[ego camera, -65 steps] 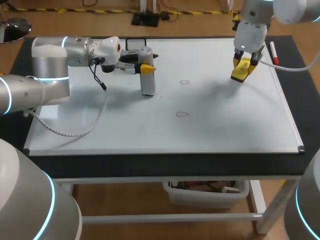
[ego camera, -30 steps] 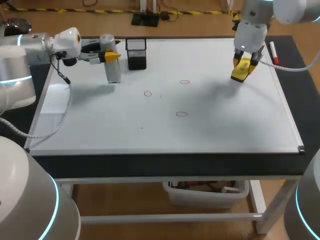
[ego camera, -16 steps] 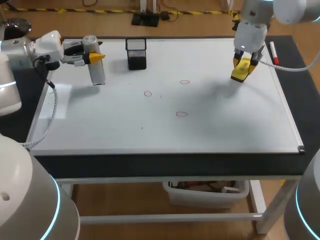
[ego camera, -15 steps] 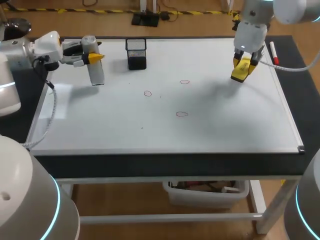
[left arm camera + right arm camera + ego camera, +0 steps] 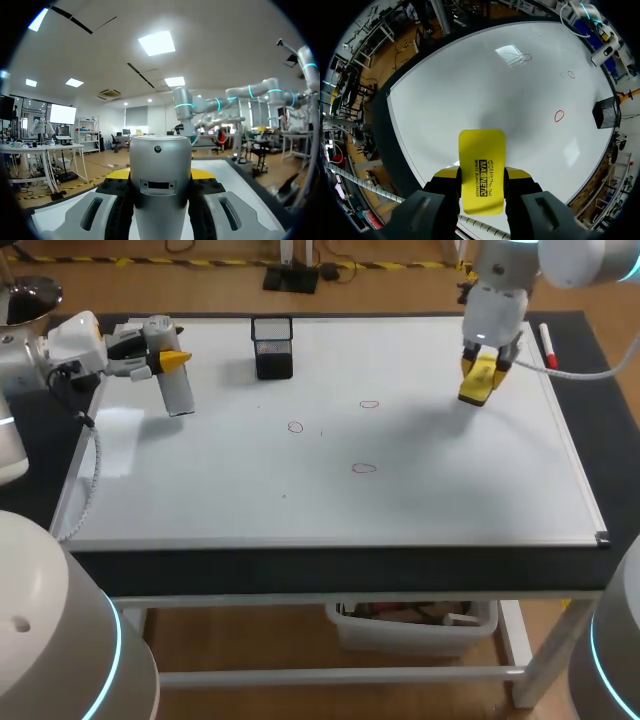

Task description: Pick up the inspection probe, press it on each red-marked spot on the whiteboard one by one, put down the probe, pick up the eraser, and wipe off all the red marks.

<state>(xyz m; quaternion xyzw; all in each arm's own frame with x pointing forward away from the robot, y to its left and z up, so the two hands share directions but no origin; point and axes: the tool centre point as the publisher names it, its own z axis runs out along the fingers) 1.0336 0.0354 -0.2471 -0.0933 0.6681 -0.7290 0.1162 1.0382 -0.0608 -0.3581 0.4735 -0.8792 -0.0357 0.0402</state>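
The grey cylindrical inspection probe (image 5: 176, 390) hangs over the whiteboard's (image 5: 450, 490) far left corner, with my left gripper (image 5: 163, 360) shut on its upper end. In the left wrist view the probe (image 5: 160, 180) fills the gap between the yellow-tipped fingers (image 5: 118, 174). My right gripper (image 5: 481, 372) is over the far right of the board, shut on the yellow eraser (image 5: 476, 382), which sticks out ahead of the gripper (image 5: 481, 179) as a flat yellow block (image 5: 481, 155). Three small red marks (image 5: 369, 404) (image 5: 294, 426) (image 5: 364, 468) lie mid-board.
A black mesh pen holder (image 5: 272, 348) stands at the board's far edge, between the two grippers. A red-capped marker (image 5: 548, 344) lies on the black mat beyond the board's right edge. The board's frame (image 5: 330, 542) runs along the front.
My left arm has carried the probe leftwards from beside the pen holder to the board's far left corner. The right gripper with the eraser has shifted only slightly.
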